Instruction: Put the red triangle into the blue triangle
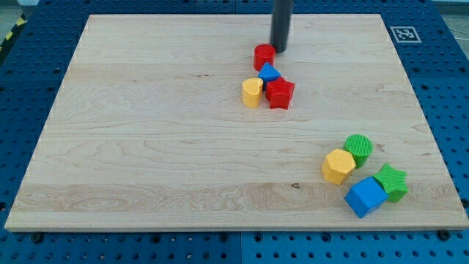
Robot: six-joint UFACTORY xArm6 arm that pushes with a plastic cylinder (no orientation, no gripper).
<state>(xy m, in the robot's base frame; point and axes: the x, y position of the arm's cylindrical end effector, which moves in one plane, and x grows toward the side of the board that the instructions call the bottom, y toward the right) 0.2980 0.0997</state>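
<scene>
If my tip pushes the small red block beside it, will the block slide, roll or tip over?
The red block looks like a squat, upright cylinder, so it would probably slide, not roll or tip. My tip touches near its right edge, so an off-centre push may turn it. The blue triangle sits just below, likely stopping it.

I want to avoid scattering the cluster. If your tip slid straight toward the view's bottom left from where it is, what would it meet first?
Probably the small red block: my tip sits just at its upper right, seemingly touching. Behind it lies the blue triangle.
</scene>
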